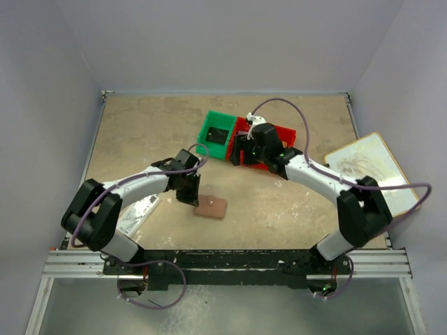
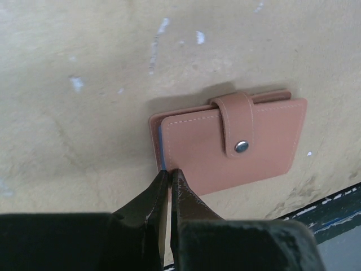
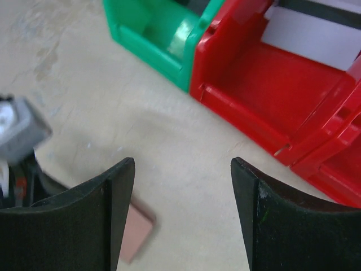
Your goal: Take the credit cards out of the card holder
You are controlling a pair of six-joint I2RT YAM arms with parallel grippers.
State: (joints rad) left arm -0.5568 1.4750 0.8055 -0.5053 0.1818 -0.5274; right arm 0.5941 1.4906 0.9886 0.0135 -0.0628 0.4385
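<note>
The card holder (image 1: 210, 207) lies flat on the table in front of the left arm, closed, its snap strap (image 2: 239, 127) fastened. It is reddish-brown (image 2: 231, 144), with a thin blue lining line along its left edge. No credit cards show; any inside are hidden. My left gripper (image 2: 169, 172) is shut, and its tips rest at the holder's near left corner with nothing between them; from above the left gripper (image 1: 188, 197) sits just left of the holder. My right gripper (image 3: 183, 164) hangs open over bare table, and a corner of the card holder (image 3: 138, 231) shows beside its left finger.
A green bin (image 1: 216, 132) and a red bin (image 1: 269, 139) stand side by side at mid-table, under the right wrist. The red bin (image 3: 271, 73) holds a white sheet (image 3: 316, 39). A white packet (image 1: 140, 213) lies left of the holder. A pale board (image 1: 367, 167) sits at the right edge.
</note>
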